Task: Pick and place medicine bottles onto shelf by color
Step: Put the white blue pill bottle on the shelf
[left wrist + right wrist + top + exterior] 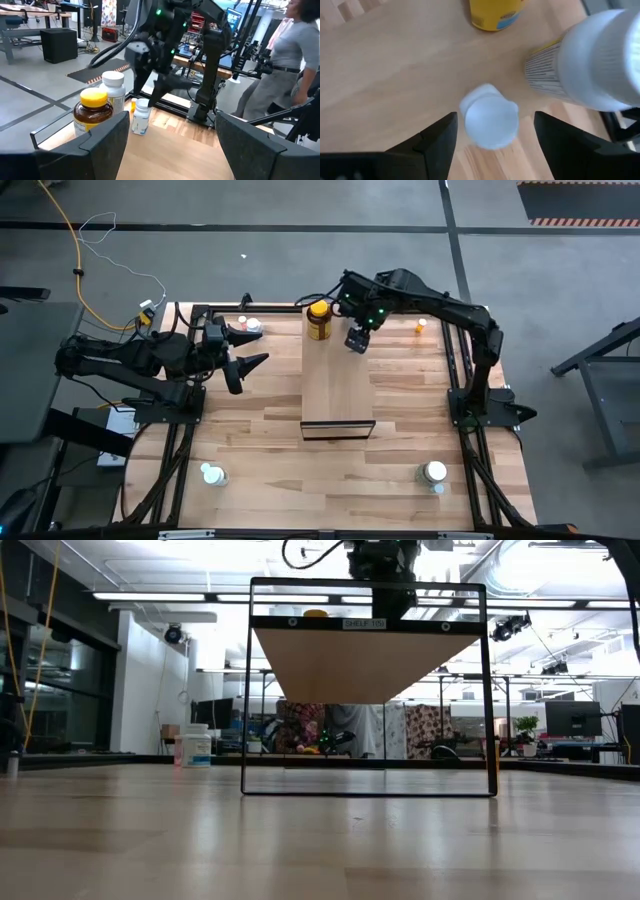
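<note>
A small white-capped bottle [490,120] stands upright on the shelf [338,385], directly between the right gripper's [492,127] jaws, which are spread wide on either side of its cap and not touching it. Just beyond those jaws stands a larger white bottle [600,60], and past that the amber bottle with a yellow cap [318,320], all at the shelf's far end. So three bottles appear to be up on the shelf already.

The left gripper [240,350] hovers off the shelf's left side, jaws released and empty; ahead of them the left wrist view looks along the shelf towards the same cluster.

Still down on the counter [260,450]: a white bottle [248,326] close beside the left jaws, a tiny orange one [421,326] out past the right arm, and, well away from both sets of jaws at the near edge, a white bottle [211,474] on the left and another [435,472] on the right. Judging by that, the sorting is less than half done.
</note>
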You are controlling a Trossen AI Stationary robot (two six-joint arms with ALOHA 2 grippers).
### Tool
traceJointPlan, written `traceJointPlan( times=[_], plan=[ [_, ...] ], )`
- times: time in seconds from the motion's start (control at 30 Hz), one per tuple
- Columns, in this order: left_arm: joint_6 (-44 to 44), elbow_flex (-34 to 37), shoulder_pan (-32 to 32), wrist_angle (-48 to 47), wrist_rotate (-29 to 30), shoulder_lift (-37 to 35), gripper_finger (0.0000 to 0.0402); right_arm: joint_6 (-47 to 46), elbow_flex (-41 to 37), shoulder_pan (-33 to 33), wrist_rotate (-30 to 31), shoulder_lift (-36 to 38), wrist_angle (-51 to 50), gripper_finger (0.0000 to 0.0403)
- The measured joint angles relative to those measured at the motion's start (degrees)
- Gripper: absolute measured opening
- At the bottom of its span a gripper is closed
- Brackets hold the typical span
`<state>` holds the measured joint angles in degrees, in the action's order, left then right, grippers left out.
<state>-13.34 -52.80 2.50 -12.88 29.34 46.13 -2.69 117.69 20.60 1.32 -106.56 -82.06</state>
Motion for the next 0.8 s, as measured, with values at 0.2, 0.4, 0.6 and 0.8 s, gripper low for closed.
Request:
traceJointPlan(
  times=[0.2,0.4,0.6,0.8],
  plan=[
    [0.0,0.0,0.0,-3.8,0.0,0.0,0.0284,1.2,-4.5,-0.4,0.0,8.8,0.9,0.0255],
    [-2.5,0.0,0.0,-4.7,-0.3,0.0,0.0284,-4.7,-23.5,-1.4,-0.8,27.1,14.6,0.0255],
    [-5.4,0.0,0.0,-4.3,-0.4,0.0,0.0284,-15.8,-46.7,-6.5,-1.1,46.2,34.7,0.0255],
    [-4.2,0.0,0.0,-4.2,-0.4,0.0,0.0284,-19.7,-61.5,-10.8,-1.1,57.7,56.4,0.0255]
  ],
)
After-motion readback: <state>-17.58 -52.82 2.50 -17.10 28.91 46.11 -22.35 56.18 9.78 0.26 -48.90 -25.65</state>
